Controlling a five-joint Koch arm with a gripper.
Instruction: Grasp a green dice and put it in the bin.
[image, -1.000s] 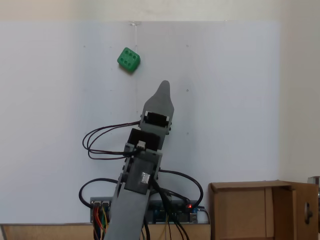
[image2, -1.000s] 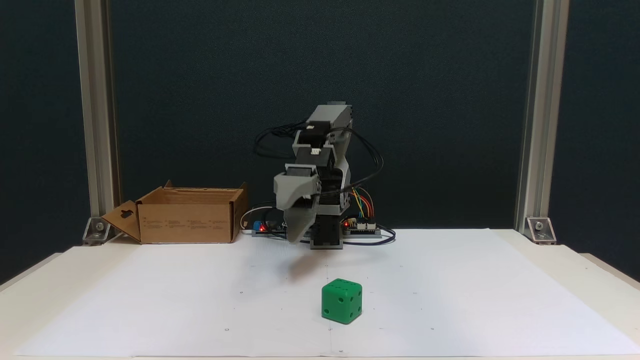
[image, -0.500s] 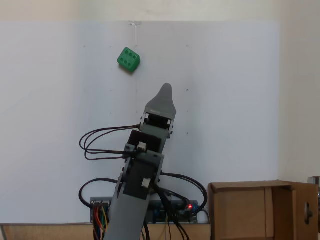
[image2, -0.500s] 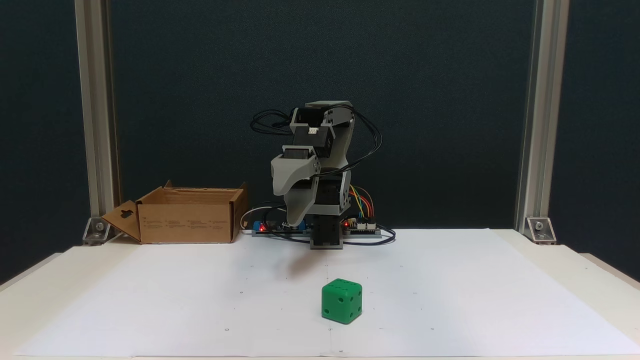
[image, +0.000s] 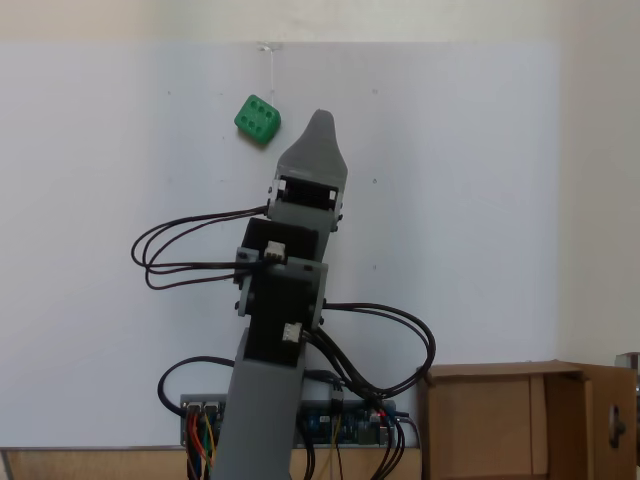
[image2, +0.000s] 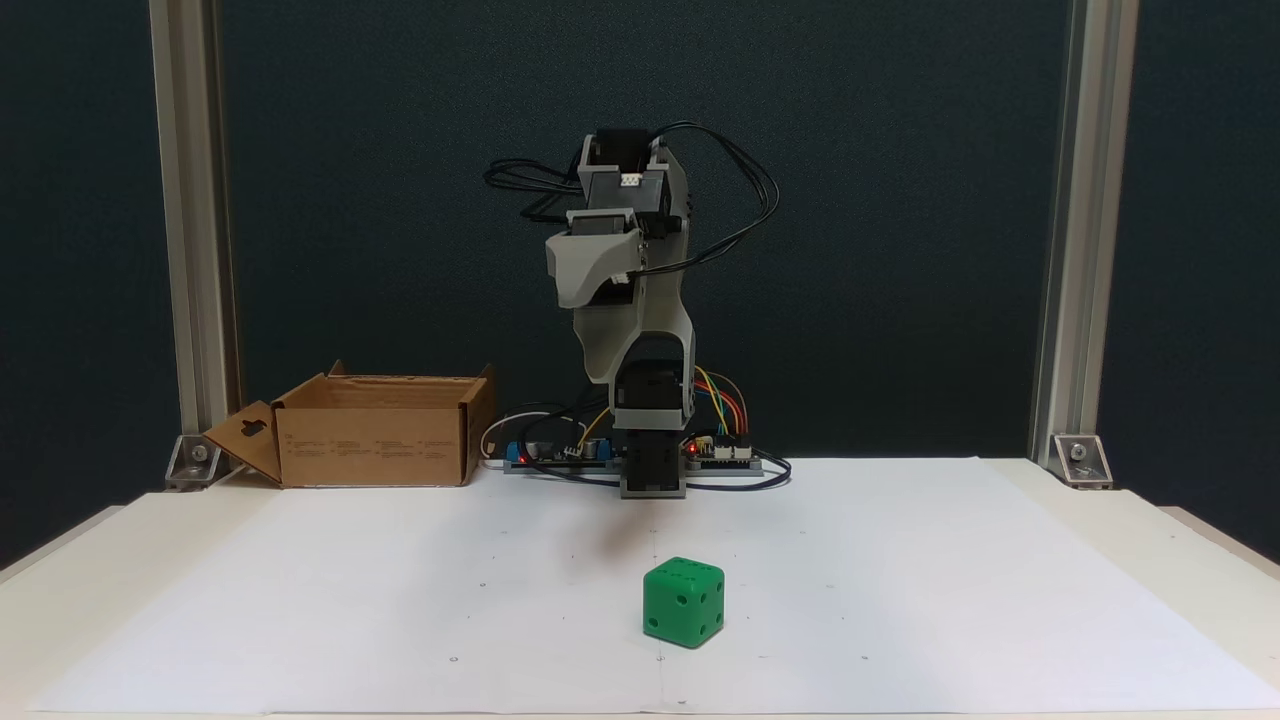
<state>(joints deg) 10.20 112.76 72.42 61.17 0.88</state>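
I'm holding the claw (image2: 600, 372) up in the air, well above the counter (image2: 300, 600). In a fixed view the claw (image: 318, 122) is showing as a single grey tip, one jaw behind the other, so I can't tell if it's released or clenched. Nothing is showing between the jaws.

The green dice (image2: 684, 602) is sitting on the white paper (image2: 950, 600), well apart from the claw: lower, nearer that camera, slightly right of the tip. From above the green dice (image: 257, 119) is lying just left of the tip. It's a cube, so no long axis to align to. My read: next move is reach out and down.

Count: one dice, one bin (image2: 375, 432), standing at the counter's back left beside my base, well away from the dice.
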